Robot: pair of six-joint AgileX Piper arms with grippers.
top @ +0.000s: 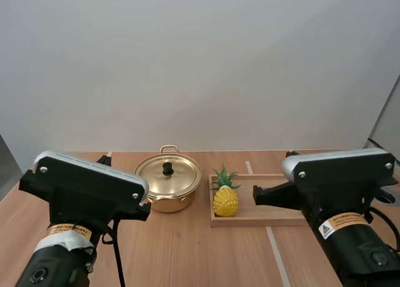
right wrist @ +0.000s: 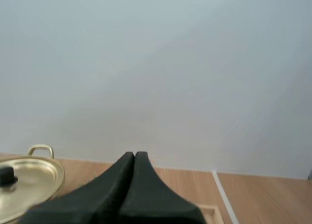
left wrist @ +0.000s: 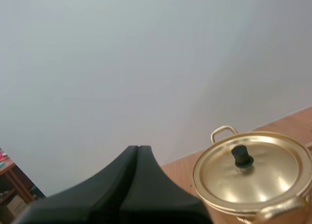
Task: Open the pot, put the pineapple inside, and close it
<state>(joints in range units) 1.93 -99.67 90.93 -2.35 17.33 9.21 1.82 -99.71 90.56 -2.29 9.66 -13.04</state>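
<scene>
A golden pot (top: 167,186) stands on the wooden table with its lid (top: 168,173) on; the lid has a black knob (top: 167,168). Right of it a yellow pineapple (top: 225,196) with green leaves lies on its side at the left end of a wooden tray (top: 275,215). In the left wrist view my left gripper (left wrist: 138,149) is shut on nothing, its fingers one dark wedge, short of the pot (left wrist: 253,173). My right gripper (right wrist: 134,154) is shut as well, with the pot's lid (right wrist: 27,177) off to its side. In the high view the right gripper (top: 259,193) sits over the tray.
The pot's loop handles (top: 169,148) point to the far and near sides. A pale wall rises behind the table. Bare tabletop (top: 187,249) lies in front of the pot and tray, between the two arms.
</scene>
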